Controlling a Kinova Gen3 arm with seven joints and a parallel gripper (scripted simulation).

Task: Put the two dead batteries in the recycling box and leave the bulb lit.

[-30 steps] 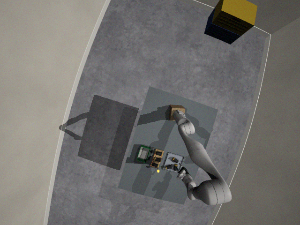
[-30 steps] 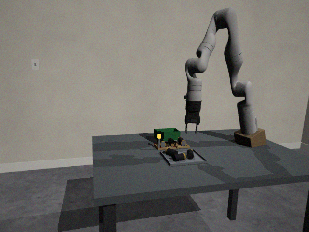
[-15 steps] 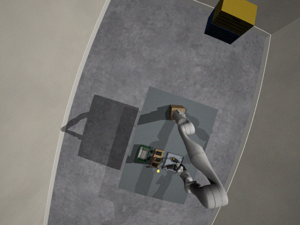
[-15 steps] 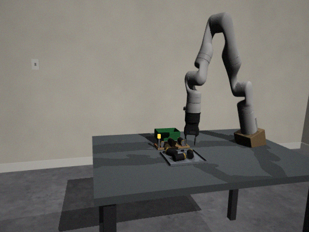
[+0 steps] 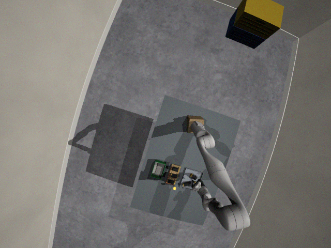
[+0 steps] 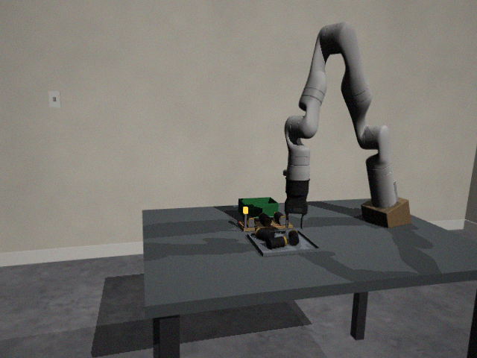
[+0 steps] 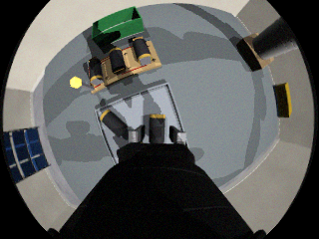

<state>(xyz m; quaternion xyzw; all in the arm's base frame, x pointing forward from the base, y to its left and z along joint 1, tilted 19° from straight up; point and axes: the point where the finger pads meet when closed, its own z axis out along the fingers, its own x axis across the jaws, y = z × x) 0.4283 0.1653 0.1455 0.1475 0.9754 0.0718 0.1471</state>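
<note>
black-cased battery on the tray, below a spread gripper. could get knocked askew if approached off-centre.

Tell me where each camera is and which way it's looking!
Top: high overhead, looking down at the grey table and whole pale-grey arm.
Exterior: off to the table's side, looking across it; whole arm shows.
Wrist: on the arm's end, looking past the black two-finger gripper.
All share the open green box.
</note>
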